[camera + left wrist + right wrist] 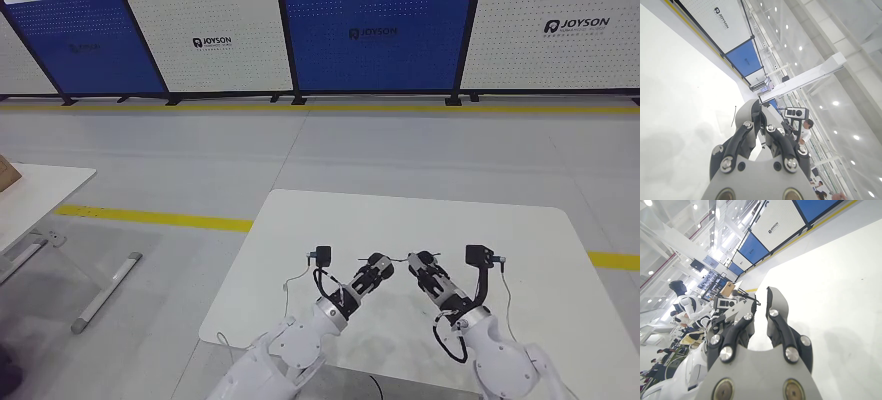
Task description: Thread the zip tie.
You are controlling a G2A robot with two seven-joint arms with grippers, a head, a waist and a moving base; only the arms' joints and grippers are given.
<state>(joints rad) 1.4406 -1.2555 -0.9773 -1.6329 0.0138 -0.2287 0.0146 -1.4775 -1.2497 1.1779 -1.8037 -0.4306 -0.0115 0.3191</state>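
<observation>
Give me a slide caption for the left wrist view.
Left gripper, fingers closed together, held over the white table, with a black zip tie pinched between the fingertips.

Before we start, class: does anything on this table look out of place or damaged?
Nothing looks spilled or broken. The zip tie is held above the table in the left gripper's closed jaws. The right gripper has its jaws open and empty.
</observation>
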